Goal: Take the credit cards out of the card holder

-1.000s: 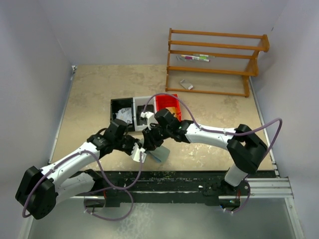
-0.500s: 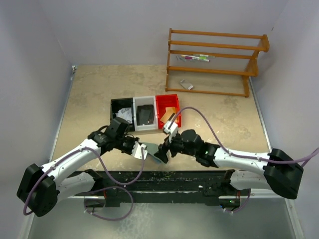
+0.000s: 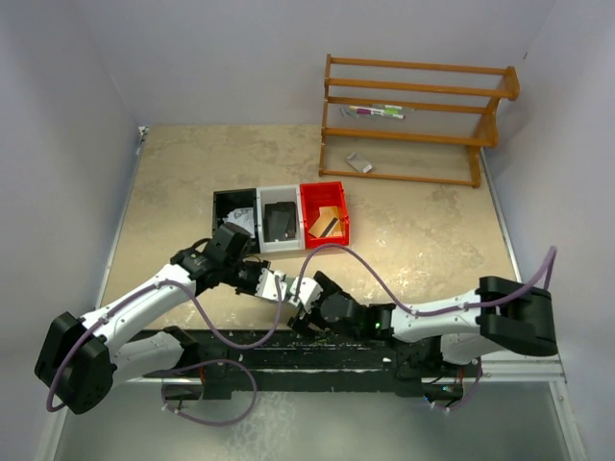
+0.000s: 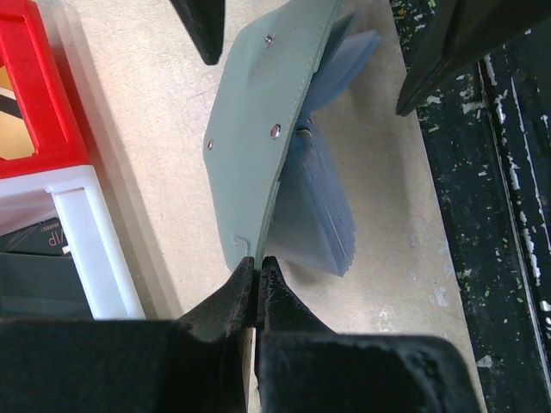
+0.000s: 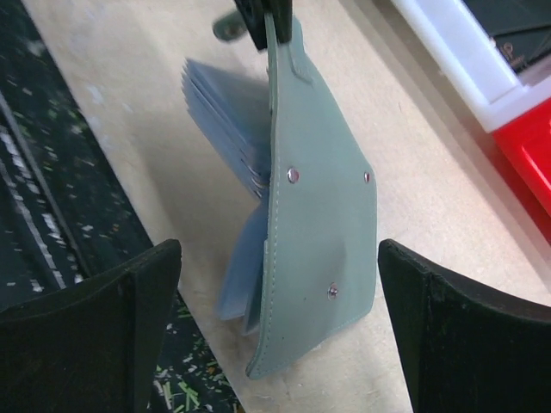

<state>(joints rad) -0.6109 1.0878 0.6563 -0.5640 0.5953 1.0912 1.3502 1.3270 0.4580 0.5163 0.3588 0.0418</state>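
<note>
The grey-green card holder (image 4: 263, 129) hangs open above the table, held by the edge of one flap. My left gripper (image 4: 256, 265) is shut on that edge. A fan of light blue plastic sleeves (image 4: 320, 206) sticks out of the holder's inner side, still attached inside it. In the right wrist view the card holder (image 5: 323, 232) stands between my right gripper's (image 5: 275, 258) wide-open fingers, with the sleeves (image 5: 225, 107) to its left. The right fingers do not touch it. In the top view both grippers, left (image 3: 273, 285) and right (image 3: 302, 305), meet near the table's front edge.
A black bin (image 3: 234, 217), a white bin (image 3: 281, 220) and a red bin (image 3: 325, 213) stand in a row behind the grippers. A wooden rack (image 3: 413, 120) stands at the back right with a small grey scrap (image 3: 359, 163) under it. The black front rail (image 3: 384, 341) runs just beside the holder.
My right arm has swung from the bins down toward the front edge, and its open gripper now faces the holder. My left gripper has kept its hold and shifted slightly right.
</note>
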